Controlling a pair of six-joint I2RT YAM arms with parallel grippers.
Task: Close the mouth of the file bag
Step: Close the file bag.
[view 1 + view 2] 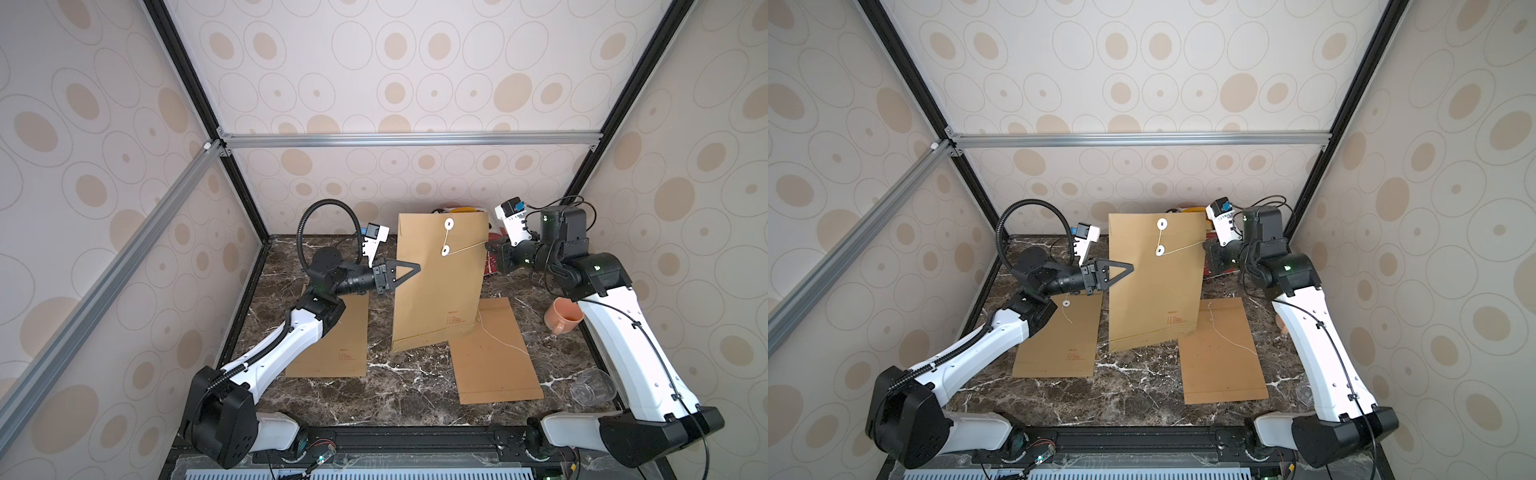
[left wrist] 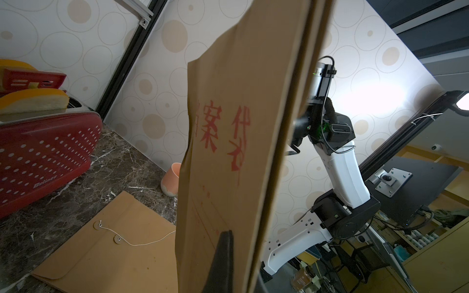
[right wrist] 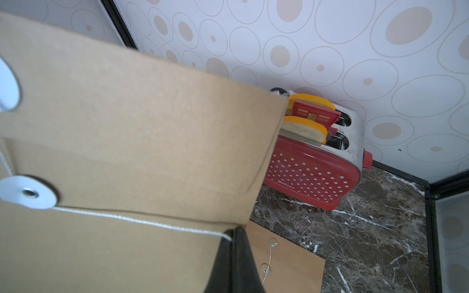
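Note:
The brown paper file bag (image 1: 440,291) (image 1: 1154,291) is held upright above mid-table, flap folded down, two white discs near its top. A white string (image 1: 465,247) (image 1: 1183,248) runs from the upper disc (image 1: 449,225) to the lower disc (image 1: 445,250), then sideways to my right gripper (image 1: 490,246) (image 1: 1206,245). That gripper (image 3: 234,233) is shut on the string (image 3: 142,222) at the bag's right edge. My left gripper (image 1: 417,268) (image 1: 1131,266) is shut on the bag's left edge; in the left wrist view one finger (image 2: 223,253) lies on the printed face (image 2: 241,126).
Two more brown file bags lie flat on the marble table (image 1: 332,340) (image 1: 494,353). A red toaster (image 3: 312,172) (image 2: 43,152) stands at the back behind the held bag. A peach cup (image 1: 561,318) and a clear plastic cup (image 1: 592,386) lie by the right arm.

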